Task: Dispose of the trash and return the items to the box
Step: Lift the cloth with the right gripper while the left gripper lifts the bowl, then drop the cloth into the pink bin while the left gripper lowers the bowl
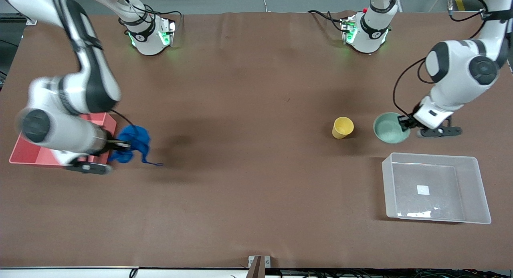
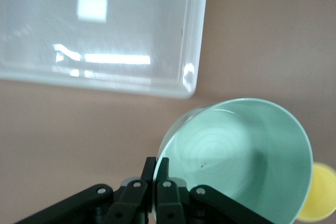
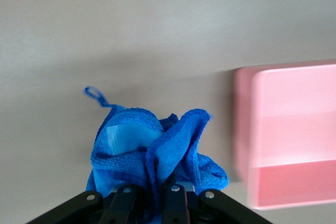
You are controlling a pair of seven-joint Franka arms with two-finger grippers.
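Brown cloth covers the whole table (image 1: 248, 109), wrinkled a little along the edge by the two arm bases. Nearest the front camera, toward the left arm's end, stands the clear box (image 1: 436, 188), with a blank white sticker (image 1: 423, 190) on its floor. Just farther from the camera than the box, the left gripper (image 1: 404, 122) is closed on the rim of the green bowl (image 1: 389, 128), its fingers (image 2: 163, 174) pinching the wall, one inside and one outside. The yellow cup (image 1: 342, 127) stands just beside the bowl, on the side away from the table's end, apart from it. A wide bare stretch of cloth lies between the cup and the right arm's end. Well apart from the box, at that end, the right gripper (image 1: 120, 145) clamps the blue rag (image 1: 134, 144) in the air, its thin tail hanging, just beside the pink bin (image 1: 30, 154) at the table's edge.
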